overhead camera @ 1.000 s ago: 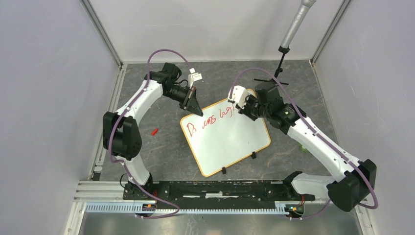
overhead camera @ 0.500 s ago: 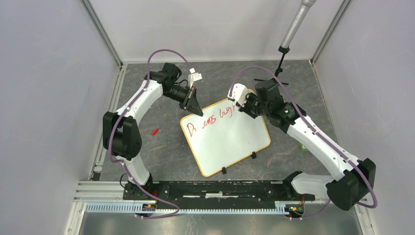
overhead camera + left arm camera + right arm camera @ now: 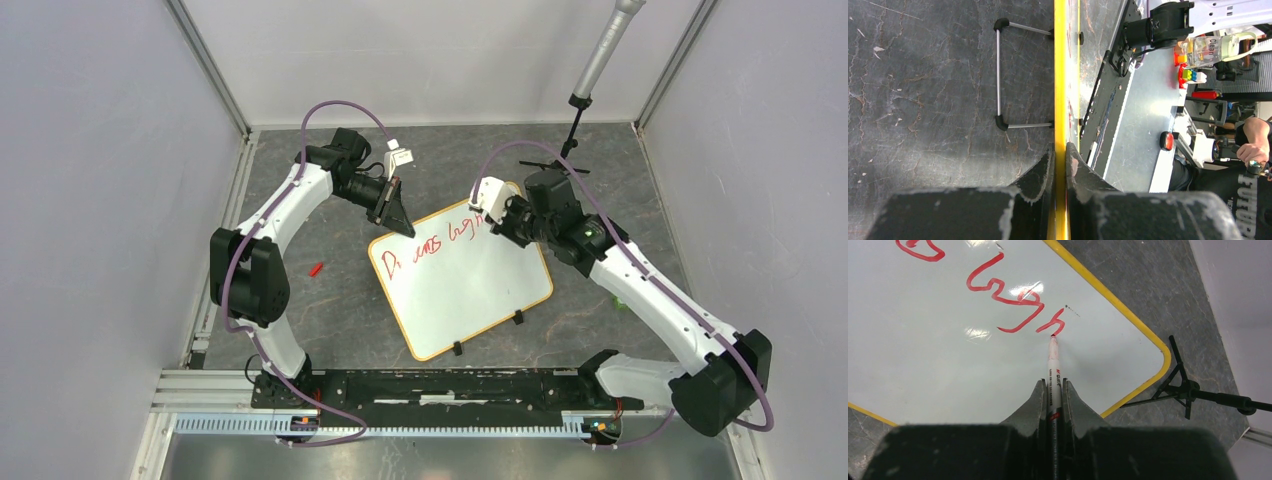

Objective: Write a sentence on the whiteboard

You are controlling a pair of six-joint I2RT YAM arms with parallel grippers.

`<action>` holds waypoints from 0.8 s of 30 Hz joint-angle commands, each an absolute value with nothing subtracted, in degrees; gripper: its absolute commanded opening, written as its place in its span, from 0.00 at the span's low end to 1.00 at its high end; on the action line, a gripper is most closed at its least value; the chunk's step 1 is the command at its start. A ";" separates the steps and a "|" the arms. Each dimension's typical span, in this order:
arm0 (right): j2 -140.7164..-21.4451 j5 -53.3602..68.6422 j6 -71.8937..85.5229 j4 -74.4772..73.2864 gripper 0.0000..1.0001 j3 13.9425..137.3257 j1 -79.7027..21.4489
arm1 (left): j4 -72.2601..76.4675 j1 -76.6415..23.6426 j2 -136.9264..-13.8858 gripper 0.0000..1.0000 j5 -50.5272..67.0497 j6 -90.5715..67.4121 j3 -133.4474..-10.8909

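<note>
The whiteboard (image 3: 470, 295), white with a yellow rim, lies tilted on the dark table. Red words of the sentence (image 3: 435, 245) run along its upper edge. My left gripper (image 3: 401, 226) is shut on the board's far left corner; in the left wrist view both fingers pinch the yellow rim (image 3: 1060, 90) at my left gripper (image 3: 1060, 151). My right gripper (image 3: 497, 222) is shut on a white marker (image 3: 1053, 367). The marker's red tip touches the whiteboard (image 3: 923, 360) at the end of the last red stroke of the sentence (image 3: 1013, 302). My right gripper (image 3: 1053, 383) sits above the board's far right corner.
A small red cap (image 3: 317, 269) lies on the table left of the board. A black tripod stand (image 3: 572, 140) with a grey pole rises at the back right, its feet (image 3: 1182, 388) close to the board's corner. A thin wire bracket (image 3: 998, 75) shows beside the rim.
My right gripper has shifted slightly with the marker at the end of the upper line of writing. The left arm and the board have not moved.
</note>
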State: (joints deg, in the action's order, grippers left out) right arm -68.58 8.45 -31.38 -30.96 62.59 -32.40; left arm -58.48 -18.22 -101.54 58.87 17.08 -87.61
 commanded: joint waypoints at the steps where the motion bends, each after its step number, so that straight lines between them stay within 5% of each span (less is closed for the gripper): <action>1: -66.95 9.10 -31.71 -31.73 0.00 61.19 -32.08 | -60.03 -20.39 -103.23 0.02 56.51 20.57 -87.47; 24: -70.41 5.76 -31.39 -27.86 0.00 68.25 -29.72 | -60.03 -20.39 -103.34 0.02 56.51 20.65 -87.36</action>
